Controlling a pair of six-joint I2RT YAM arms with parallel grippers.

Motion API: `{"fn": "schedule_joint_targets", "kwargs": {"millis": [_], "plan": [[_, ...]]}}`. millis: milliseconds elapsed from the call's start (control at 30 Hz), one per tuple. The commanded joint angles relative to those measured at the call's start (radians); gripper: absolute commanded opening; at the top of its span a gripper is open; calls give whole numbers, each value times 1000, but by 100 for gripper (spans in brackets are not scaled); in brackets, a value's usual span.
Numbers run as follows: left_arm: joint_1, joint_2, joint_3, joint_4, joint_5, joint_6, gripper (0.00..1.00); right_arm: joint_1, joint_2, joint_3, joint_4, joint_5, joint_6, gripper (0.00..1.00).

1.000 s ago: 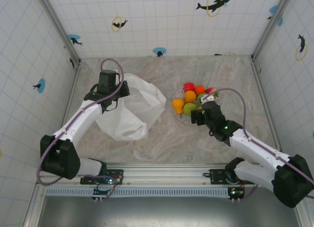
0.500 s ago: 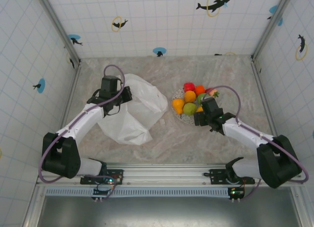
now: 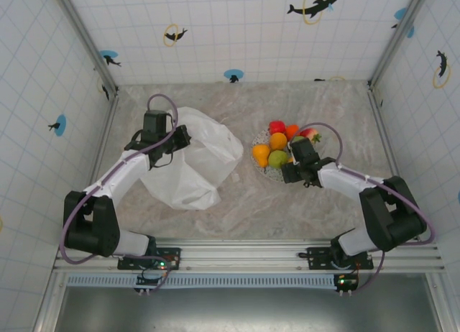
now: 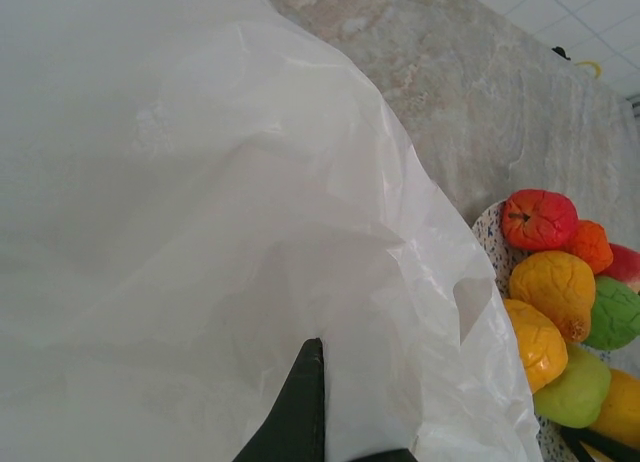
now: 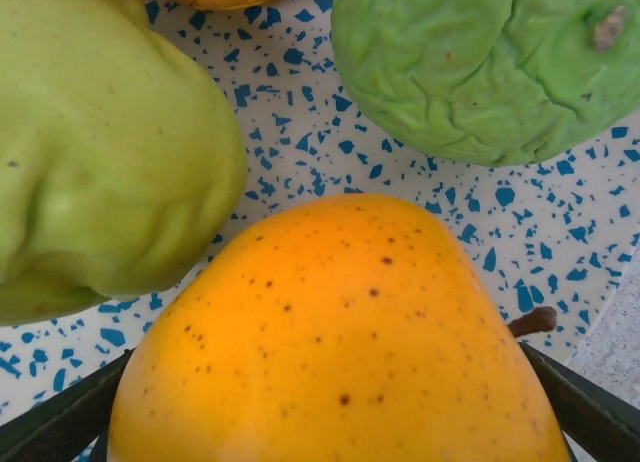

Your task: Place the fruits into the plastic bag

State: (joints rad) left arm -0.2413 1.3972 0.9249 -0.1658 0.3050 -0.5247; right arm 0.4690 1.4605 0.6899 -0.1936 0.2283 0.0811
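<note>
Several fruits [image 3: 279, 146], orange, green and red, are heaped on a speckled plate [image 3: 260, 138]. The white plastic bag [image 3: 192, 165] lies crumpled to the plate's left. My left gripper [image 3: 171, 139] is shut on the bag's upper edge; in the left wrist view its dark fingertip [image 4: 312, 354] pinches the film [image 4: 200, 202]. My right gripper [image 3: 290, 164] is at the plate's near edge. It stands open, with fingers [image 5: 590, 407] either side of a speckled orange fruit [image 5: 340, 332] that rests on the plate [image 5: 300, 122]. Whether the pads touch the fruit is hidden.
Two green fruits [image 5: 100, 152] [image 5: 470, 62] lie just beyond the orange one. The left wrist view shows the fruit pile [image 4: 555, 287] to the right of the bag's rim. Bare marble table [image 3: 251, 203] lies in front of the bag and plate. Tiled walls enclose the table.
My right gripper has moved forward and down onto the plate's near edge, around the orange fruit. My left gripper has shifted only slightly, still holding the bag.
</note>
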Motion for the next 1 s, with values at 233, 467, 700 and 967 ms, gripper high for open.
{"fn": "schedule_joint_targets", "kwargs": {"millis": [233, 467, 700, 967], "plan": [[5, -4, -6, 17, 38, 1, 0, -7, 1, 37, 14, 5, -39, 71], [5, -18, -12, 20, 50, -13, 0, -5, -106, 23, -37, 39, -18, 59], [4, -49, -26, 35, 49, -55, 0, 29, -353, -53, 25, -164, 36, 53], [5, -68, -32, 59, 97, -124, 0, 301, -325, -130, 327, -301, 91, 50]]}}
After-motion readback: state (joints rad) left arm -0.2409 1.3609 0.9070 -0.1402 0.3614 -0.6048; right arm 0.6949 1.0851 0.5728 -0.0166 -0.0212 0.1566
